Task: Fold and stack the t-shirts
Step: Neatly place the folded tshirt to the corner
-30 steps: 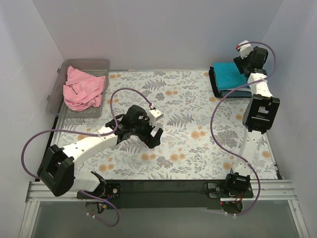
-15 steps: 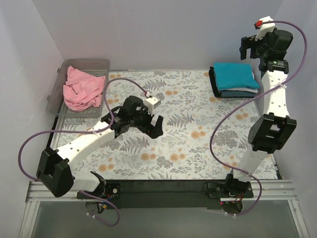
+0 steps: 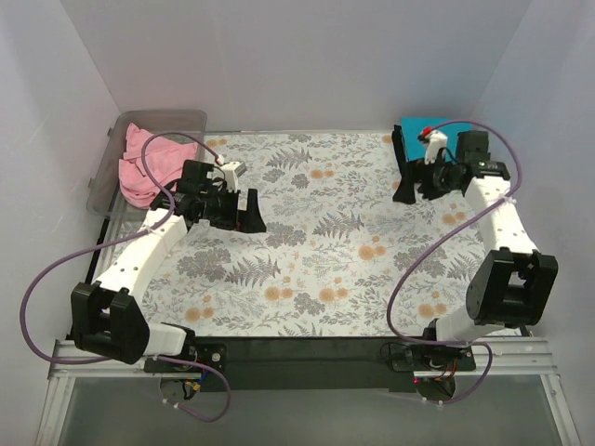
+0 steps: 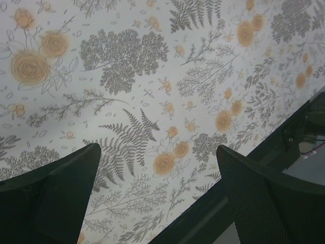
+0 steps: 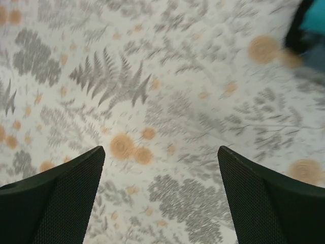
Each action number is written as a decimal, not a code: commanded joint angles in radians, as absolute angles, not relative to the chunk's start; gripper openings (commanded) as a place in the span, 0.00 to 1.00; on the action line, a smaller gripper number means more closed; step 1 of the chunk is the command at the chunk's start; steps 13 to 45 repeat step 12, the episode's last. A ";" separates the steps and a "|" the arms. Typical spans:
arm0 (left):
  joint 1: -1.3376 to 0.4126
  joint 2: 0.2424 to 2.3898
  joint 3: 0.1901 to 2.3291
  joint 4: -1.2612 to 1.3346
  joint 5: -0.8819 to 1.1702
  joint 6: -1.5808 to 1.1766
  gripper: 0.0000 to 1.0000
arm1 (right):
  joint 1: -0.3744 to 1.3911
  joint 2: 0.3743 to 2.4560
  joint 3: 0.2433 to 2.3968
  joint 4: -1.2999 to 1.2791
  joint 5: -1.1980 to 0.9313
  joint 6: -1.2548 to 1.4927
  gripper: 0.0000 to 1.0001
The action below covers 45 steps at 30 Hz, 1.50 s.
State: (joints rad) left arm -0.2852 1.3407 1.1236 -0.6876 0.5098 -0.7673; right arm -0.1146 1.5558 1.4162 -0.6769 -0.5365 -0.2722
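The jaws of the left gripper stand wide apart with nothing between them, only the floral cloth beneath. The jaws of the right gripper are spread just as wide and are also empty.

Much of the folded stack at the cloth's back right corner is hidden behind the right wrist. Only a strip of the teal t-shirt shows on top, and the layers under it cannot be made out. The right wrist view is blurred, with the teal cut off in its upper right corner. The pink t-shirt lies crumpled in the clear bin off the cloth's back left corner, partly screened by the left arm's cable.

The left arm reaches along the cloth's left side, its wrist well up near the back left corner, just beside the bin, and its fingers point towards the cloth's middle. The right arm is bent at the elbow over the cloth's right edge, with its wrist in front of the stack and its fingers towards the cloth.

Half a second earlier the right gripper was by the back right corner, with the whole stack in plain view. The left gripper hung nearer the cloth's centre.
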 commanded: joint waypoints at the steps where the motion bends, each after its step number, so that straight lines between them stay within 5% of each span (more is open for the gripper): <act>1: -0.278 1.322 1.092 -0.811 0.505 -0.724 0.98 | -0.011 1.421 1.289 -0.718 -0.548 -0.339 0.98; 12: -0.264 1.313 1.020 -0.784 0.411 -0.690 0.98 | 0.204 1.275 0.994 -0.631 -0.495 -0.269 0.98; 45: -0.264 1.313 1.020 -0.784 0.411 -0.690 0.98 | 0.204 1.275 0.994 -0.631 -0.495 -0.269 0.98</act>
